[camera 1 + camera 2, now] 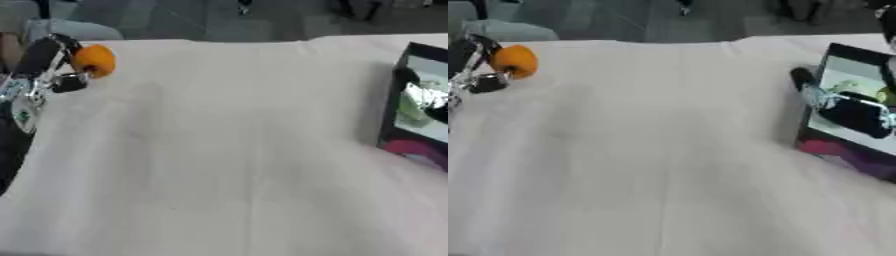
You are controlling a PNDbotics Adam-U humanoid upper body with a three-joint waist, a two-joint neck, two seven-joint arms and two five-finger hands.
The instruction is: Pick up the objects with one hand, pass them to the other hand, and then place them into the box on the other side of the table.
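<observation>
A round orange object (94, 61) is at the table's far left, a little above the cloth as far as I can see. My left hand (42, 59) is curled round it, black fingers (63, 43) over its top and the thumb below. On the right side stands the dark-walled box (392, 105) with a pale inside. My right hand (856, 113), black and silver, is over the box's opening. A green thing (847, 90) lies inside the box behind that hand. The hand hides part of the box's inside.
A wrinkled white cloth (227, 150) covers the table between the two hands. Something magenta (826, 148) shows at the box's near wall. Grey floor lies beyond the table's far edge.
</observation>
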